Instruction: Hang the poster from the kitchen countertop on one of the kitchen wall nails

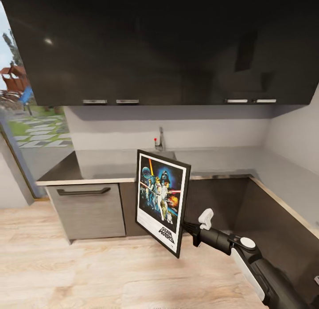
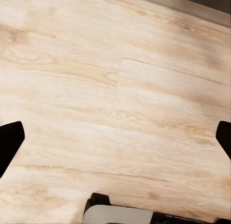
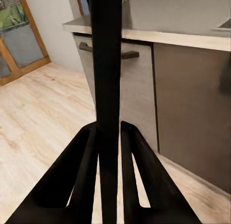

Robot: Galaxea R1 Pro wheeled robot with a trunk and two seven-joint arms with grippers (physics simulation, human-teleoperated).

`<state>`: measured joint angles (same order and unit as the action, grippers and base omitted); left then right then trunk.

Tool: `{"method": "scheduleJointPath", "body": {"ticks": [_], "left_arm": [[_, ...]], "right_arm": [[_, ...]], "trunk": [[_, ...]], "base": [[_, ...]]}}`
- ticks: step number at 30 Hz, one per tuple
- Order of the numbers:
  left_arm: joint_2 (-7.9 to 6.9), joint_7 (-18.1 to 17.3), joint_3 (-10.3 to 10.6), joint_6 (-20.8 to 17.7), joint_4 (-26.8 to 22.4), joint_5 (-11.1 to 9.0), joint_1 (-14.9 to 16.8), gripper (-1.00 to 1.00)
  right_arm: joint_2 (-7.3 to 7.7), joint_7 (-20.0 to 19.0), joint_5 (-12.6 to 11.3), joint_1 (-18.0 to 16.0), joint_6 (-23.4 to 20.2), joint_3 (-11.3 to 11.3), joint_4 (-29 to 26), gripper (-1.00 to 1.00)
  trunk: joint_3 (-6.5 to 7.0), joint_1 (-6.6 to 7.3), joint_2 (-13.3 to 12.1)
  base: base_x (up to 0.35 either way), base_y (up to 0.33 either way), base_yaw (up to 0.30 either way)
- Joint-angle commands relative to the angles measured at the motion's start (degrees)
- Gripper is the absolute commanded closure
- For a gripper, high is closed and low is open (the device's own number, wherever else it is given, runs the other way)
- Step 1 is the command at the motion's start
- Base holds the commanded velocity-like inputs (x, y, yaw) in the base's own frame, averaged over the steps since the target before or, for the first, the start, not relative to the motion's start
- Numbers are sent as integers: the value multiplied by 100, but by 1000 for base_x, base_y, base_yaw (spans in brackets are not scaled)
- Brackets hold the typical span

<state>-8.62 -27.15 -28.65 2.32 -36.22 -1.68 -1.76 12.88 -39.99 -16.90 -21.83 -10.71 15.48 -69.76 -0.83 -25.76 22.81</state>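
Clamping the poster (image 1: 161,201) by its frame edge, the right gripper (image 1: 189,229) jaws hold it upright, long axis vertical, in front of the surface's (image 1: 110,165) front edge. Left gripper (image 2: 115,137) jaws hang open above wooden floor (image 2: 96,65); no nail visible.

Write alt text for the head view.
The right hand holds the framed poster upright by its edge, off the countertop and above the wood floor. Behind are dark upper cabinets and a tap.

Glossy black wall cabinets (image 1: 159,47), pale wood floor (image 1: 88,273), garden window (image 1: 26,109) at left.
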Motion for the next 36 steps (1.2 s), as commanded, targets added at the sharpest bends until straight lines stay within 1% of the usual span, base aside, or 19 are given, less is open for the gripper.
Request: {"method": "scheduleJointPath", "body": {"ticks": [1,13,18,30,36], "left_arm": [[-1,-27,-9,5,0,-16,0,-100],[-8,-27,-9,-1,0,-25,0,-100],[-8,-27,-9,-3,0,-25,0,-100],[-8,-33,-16,-4,0,-25,0,-100],[-8,-32,-17,-4,0,-25,0,-100]], "right_arm": [[4,-17,-77,-6,-62,8,-3,100],[3,-17,-77,-6,-62,12,-3,100],[4,-17,-77,-6,-50,15,-3,100],[-4,-17,-71,-6,-46,16,6,100],[-7,-10,-69,-6,-45,17,6,100]], "trunk": [[-9,-2,10],[-9,-2,10],[-9,-2,10],[-9,-2,10],[-9,-2,10]], "base": [[-118,272,291],[-118,273,269],[-118,274,72],[-112,280,10],[-64,287,178]]}}
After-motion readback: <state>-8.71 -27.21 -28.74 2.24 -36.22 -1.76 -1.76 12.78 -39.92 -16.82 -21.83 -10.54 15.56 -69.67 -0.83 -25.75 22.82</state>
